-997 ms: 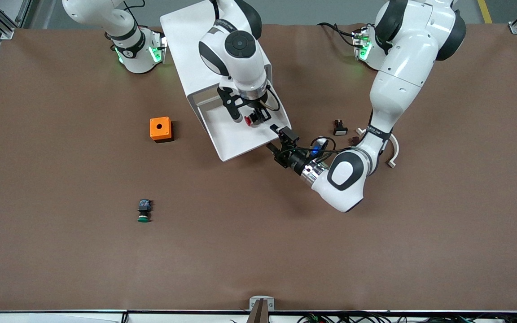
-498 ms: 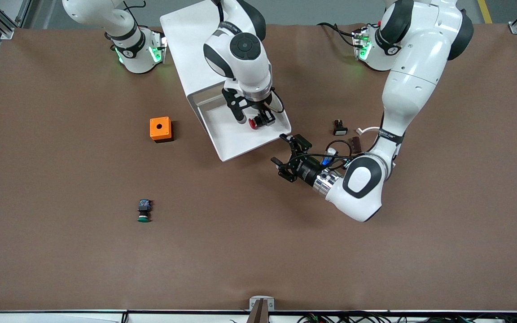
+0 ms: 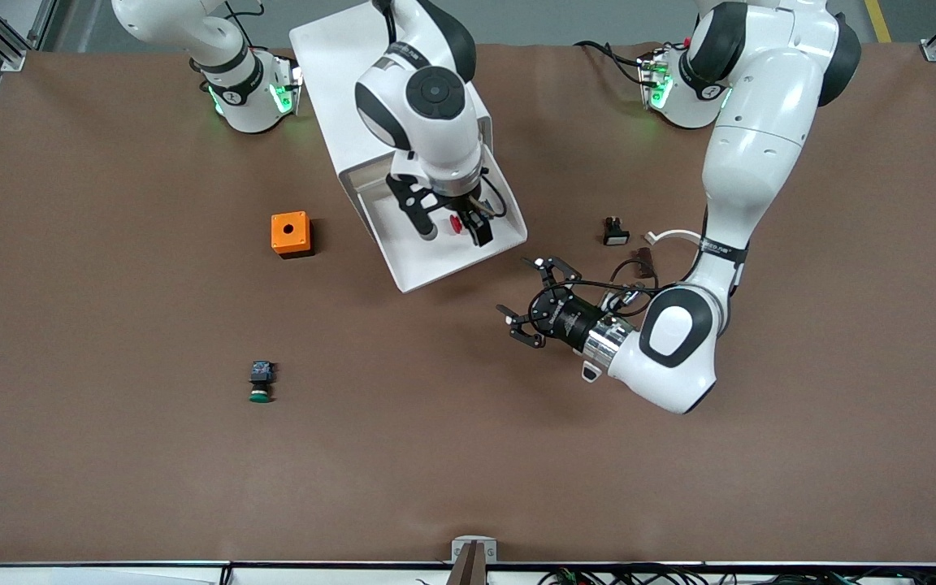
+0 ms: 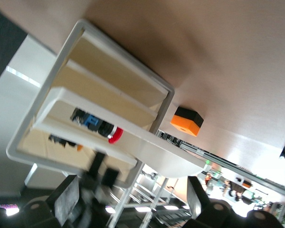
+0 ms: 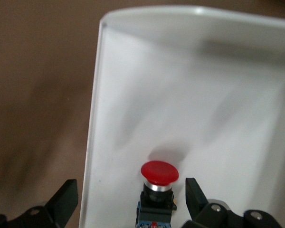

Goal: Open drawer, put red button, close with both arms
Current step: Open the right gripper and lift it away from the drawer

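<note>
The red button [image 3: 455,224] lies on its side in the pulled-out white drawer [image 3: 415,276]. It also shows in the right wrist view [image 5: 159,174] and, with the drawer [image 4: 147,152], in the left wrist view [image 4: 115,134]. My right gripper [image 3: 457,236] hangs open over the drawer, its fingers either side of the button and clear of it [image 5: 130,202]. My left gripper [image 3: 521,291] is open and empty, well above the table just off the drawer's front corner toward the left arm's end, facing the drawer [image 4: 131,204].
An orange box [image 3: 290,234] sits beside the drawer toward the right arm's end. A green-capped switch [image 3: 259,382] lies nearer the front camera. A small black-and-white switch [image 3: 616,232] and a brown piece [image 3: 644,258] lie by the left arm.
My right gripper has opened and the red button now lies in the drawer. My left gripper has drawn back from the drawer's front, toward the front camera.
</note>
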Controlling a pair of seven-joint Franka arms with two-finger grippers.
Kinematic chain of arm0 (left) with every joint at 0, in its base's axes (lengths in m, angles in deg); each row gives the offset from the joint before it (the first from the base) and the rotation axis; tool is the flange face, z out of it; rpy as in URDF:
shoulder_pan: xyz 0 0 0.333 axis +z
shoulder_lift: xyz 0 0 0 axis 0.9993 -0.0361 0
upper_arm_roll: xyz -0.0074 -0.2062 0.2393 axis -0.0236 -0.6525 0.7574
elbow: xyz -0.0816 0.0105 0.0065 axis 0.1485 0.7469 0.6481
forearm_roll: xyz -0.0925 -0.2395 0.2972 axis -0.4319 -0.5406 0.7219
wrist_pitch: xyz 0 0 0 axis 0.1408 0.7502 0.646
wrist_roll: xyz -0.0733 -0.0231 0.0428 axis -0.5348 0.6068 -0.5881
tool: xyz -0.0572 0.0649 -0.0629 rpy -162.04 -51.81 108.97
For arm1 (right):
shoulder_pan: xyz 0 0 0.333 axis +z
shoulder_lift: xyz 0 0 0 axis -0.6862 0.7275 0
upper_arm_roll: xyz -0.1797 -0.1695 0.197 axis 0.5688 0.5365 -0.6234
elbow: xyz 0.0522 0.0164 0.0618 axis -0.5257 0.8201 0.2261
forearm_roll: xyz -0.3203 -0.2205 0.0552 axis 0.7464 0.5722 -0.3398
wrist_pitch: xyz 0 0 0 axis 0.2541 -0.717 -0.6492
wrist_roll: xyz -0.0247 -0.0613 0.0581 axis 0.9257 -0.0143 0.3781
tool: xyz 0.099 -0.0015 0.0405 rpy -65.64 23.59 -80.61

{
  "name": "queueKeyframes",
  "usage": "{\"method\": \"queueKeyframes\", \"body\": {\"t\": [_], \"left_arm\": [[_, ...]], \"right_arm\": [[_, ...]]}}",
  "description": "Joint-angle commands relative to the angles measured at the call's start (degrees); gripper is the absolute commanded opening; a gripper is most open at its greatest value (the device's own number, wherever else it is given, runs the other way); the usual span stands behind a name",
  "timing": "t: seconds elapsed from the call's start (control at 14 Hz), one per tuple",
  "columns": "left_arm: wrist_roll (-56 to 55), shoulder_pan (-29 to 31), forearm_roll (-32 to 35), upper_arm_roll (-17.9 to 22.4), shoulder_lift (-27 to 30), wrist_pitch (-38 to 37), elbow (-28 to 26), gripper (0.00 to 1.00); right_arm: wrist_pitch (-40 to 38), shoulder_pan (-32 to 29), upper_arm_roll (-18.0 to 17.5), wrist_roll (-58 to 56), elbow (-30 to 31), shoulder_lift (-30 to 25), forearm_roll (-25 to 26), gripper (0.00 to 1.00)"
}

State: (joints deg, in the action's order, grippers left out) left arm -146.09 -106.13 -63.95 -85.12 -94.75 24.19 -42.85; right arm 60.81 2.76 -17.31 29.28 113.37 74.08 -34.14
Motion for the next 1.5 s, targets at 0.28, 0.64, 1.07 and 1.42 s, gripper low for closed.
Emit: {"method": "queueKeyframes", "body": {"t": [0.28, 0.64, 1.07, 1.42], "left_arm": [[13.2, -2.7, 12.3, 1.2, 6.1, 7.7, 0.2, 0.99], [19.1, -6.4, 25.6, 0.9, 10.8, 15.0, -0.4, 0.99], [18.9, -12.4, 38.5, 0.8, 14.0, 26.5, -3.6, 0.99], [14.2, -17.0, 49.4, 0.7, 14.8, 33.4, -7.5, 1.0]], "right_arm": [[-14.9, -15.2, -0.6, -29.7, -4.1, -4.9, -0.1, 1.0], [-23.4, -26.6, -0.6, -52.0, -4.0, -9.8, 0.3, 1.0], [-28.0, -38.9, -0.4, -76.9, -4.1, -12.8, 1.3, 1.0], [-29.5, -46.1, -0.4, -94.4, -6.0, -12.8, 4.0, 1.0]]}}
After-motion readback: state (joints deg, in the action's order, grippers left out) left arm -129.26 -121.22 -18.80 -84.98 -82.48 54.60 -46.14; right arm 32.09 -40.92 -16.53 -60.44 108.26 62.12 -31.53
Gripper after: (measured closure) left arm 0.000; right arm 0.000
